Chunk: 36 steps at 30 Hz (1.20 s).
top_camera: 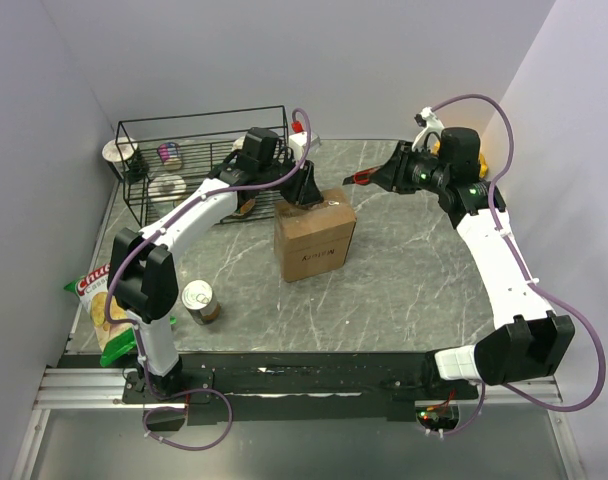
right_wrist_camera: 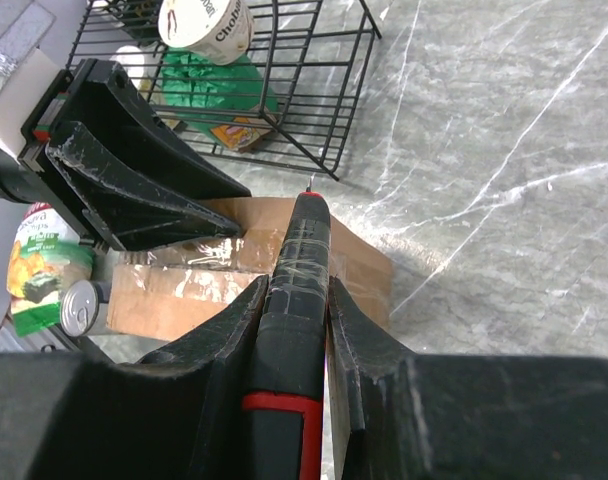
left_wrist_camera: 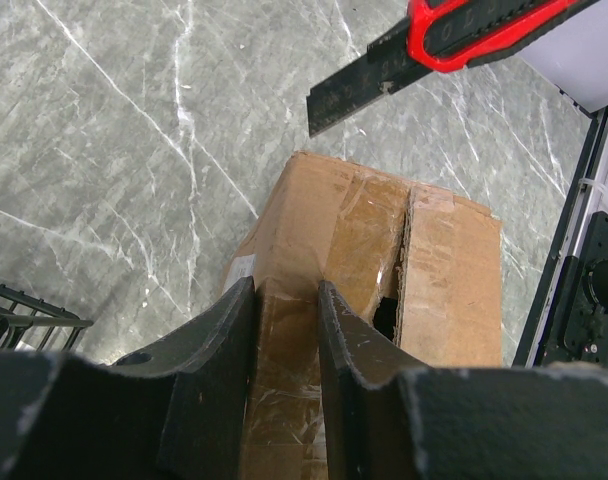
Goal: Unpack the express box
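Brown taped express box, seam slit; left pincer on flap, right pincer around cutter.

The scene is evenly lit from overhead by soft, diffuse light. Only faint shadows are cast on the marble worktop, and a dull sheen is seen on the express box tape. The near fingers in both wrist views are rendered slightly soft.

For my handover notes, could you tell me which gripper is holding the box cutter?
The right gripper, shut on the red-and-black box cutter; the left gripper rests on the express box.
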Available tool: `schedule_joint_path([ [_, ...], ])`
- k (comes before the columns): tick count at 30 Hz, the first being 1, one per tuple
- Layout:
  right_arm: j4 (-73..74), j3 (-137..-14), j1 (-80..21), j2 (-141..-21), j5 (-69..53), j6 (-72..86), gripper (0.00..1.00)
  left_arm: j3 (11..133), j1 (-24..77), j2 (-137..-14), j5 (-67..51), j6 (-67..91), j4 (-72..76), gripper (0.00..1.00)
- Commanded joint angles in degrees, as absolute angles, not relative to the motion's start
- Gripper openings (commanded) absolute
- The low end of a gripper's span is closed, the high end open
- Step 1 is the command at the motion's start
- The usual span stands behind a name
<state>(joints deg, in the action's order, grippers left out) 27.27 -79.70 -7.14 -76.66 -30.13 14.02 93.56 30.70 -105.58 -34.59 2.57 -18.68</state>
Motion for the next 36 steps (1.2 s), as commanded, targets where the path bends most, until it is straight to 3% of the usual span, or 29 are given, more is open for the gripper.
schedule_joint_path([
  [1,26.80,-81.47,-7.38,-75.41,-31.20,12.92,0.00,91.32,32.34,-107.84,-31.90,0.62,-27.25,0.27],
  [26,29.26,-79.28,-7.82,-73.74,-31.11,10.64,0.00,91.41,32.34,-108.54,-31.55,0.88,-26.90,0.27],
  [36,38.49,-82.88,-7.65,-74.44,-33.04,6.77,0.00,91.23,32.34,-108.63,-27.78,0.62,-26.98,0.23],
])
